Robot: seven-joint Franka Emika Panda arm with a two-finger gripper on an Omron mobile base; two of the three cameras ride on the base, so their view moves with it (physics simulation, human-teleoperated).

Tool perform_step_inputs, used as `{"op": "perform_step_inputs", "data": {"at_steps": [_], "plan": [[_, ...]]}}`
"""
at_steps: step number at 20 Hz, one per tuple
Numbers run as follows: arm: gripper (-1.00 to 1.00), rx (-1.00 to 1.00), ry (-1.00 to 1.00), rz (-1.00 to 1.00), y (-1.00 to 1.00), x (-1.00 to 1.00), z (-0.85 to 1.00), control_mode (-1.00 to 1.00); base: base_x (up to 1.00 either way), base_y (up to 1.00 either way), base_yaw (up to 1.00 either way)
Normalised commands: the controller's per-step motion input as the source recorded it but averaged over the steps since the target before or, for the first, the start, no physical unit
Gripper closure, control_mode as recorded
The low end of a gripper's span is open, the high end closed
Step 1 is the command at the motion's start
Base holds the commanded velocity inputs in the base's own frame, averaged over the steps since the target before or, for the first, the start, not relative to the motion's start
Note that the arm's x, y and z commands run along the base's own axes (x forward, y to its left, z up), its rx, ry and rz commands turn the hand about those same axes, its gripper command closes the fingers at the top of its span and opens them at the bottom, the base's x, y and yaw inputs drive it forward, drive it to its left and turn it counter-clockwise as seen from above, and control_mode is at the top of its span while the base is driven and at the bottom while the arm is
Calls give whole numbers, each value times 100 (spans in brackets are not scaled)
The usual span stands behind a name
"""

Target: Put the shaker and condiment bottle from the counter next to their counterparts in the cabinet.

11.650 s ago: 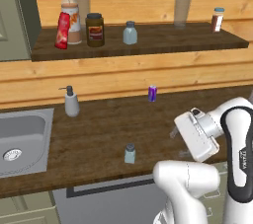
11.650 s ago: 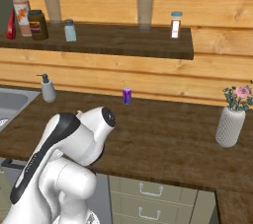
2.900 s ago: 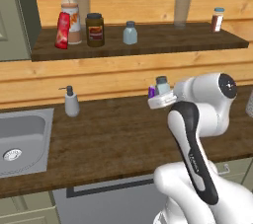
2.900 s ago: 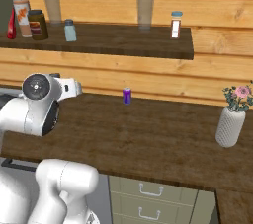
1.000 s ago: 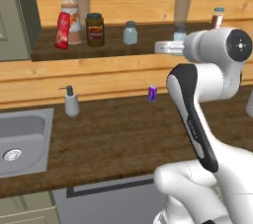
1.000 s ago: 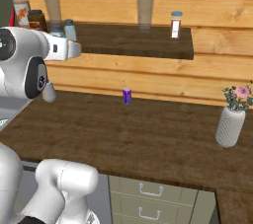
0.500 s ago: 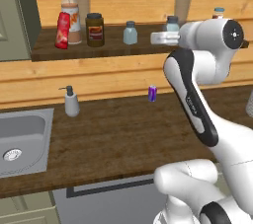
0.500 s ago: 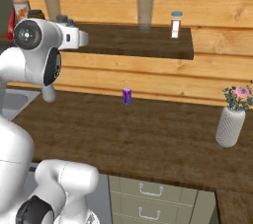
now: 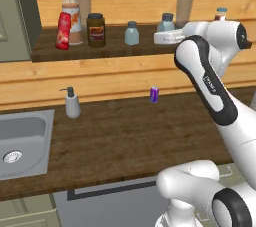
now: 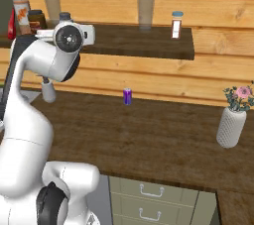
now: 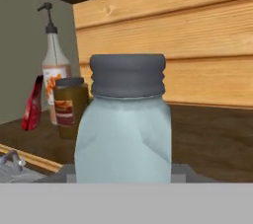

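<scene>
My gripper (image 9: 161,35) is shut on the pale blue-grey shaker (image 9: 166,21), held upright at shelf height over the cabinet board (image 9: 115,48). In the hand view this shaker (image 11: 126,119) looms close with its grey cap on top. Its counterpart shaker (image 9: 131,33) stands on the board a little to the left. Further left the red condiment bottle (image 9: 62,23) leans against the tall clear bottle (image 9: 71,10). From the right base view the held shaker's cap (image 10: 64,17) peeks above the hand. Whether the held shaker touches the board I cannot tell.
A dark brown jar (image 9: 95,30) stands between the bottles and the shelf's shaker. A reddish-brown blue-capped shaker (image 10: 176,25) is at the shelf's right end. On the counter (image 9: 125,136) are a purple can (image 9: 154,94), a pump dispenser (image 9: 72,105), the sink (image 9: 22,141) and a vase (image 10: 232,125).
The shaker left the counter in my gripper. Over the last second the arm carried it left toward the other shaker.
</scene>
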Motion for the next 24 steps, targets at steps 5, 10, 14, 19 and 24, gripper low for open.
{"op": "perform_step_inputs", "data": {"at_steps": [5, 10, 14, 19, 24], "plan": [[100, 0, -1, 20, -3, 19, 0, -100, 0, 0, 0], [100, 0, 0, 0, 0, 10, 0, -100, 0, 0, 0], [100, 0, 4, 2, 0, 53, 0, -100, 0, 0, 0], [100, 0, 4, 2, -2, 41, 0, -100, 0, 0, 0], [100, 0, 0, 3, -21, 29, 0, -100, 0, 0, 0]]}}
